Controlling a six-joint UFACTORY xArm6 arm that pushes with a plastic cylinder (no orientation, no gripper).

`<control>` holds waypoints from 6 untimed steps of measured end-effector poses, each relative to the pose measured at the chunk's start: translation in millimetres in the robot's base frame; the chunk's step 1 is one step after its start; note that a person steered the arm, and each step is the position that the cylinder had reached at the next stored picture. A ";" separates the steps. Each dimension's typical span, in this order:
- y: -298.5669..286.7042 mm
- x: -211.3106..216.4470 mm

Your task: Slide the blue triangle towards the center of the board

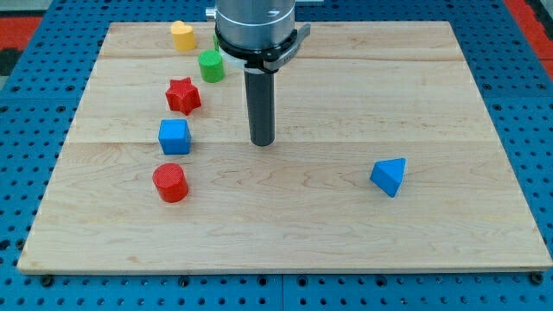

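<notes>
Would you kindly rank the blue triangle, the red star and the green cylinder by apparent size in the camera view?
1. Blue triangle block and red star block: too alike to separate, and the triangle sits nearer the view's bottom.
2. Green cylinder block: smallest.

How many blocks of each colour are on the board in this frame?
Red: 2, star and cylinder
Blue: 2, cube and triangle
Green: 2, cylinder and a partly hidden block
Yellow: 1, block
Total: 7 in view

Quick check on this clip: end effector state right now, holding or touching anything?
End effector: a plain rod, nothing to open or close; holding nothing.
My tip rests near the wooden board centre, touching no block; the blue triangle sits apart, toward the view's right.
</notes>
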State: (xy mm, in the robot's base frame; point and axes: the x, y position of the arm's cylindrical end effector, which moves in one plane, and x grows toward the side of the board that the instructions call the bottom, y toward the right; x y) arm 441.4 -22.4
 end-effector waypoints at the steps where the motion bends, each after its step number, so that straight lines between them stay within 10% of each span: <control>1: 17.7 -17.1; 6: 310.2 85.2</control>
State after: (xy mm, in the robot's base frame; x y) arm 526.6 287.8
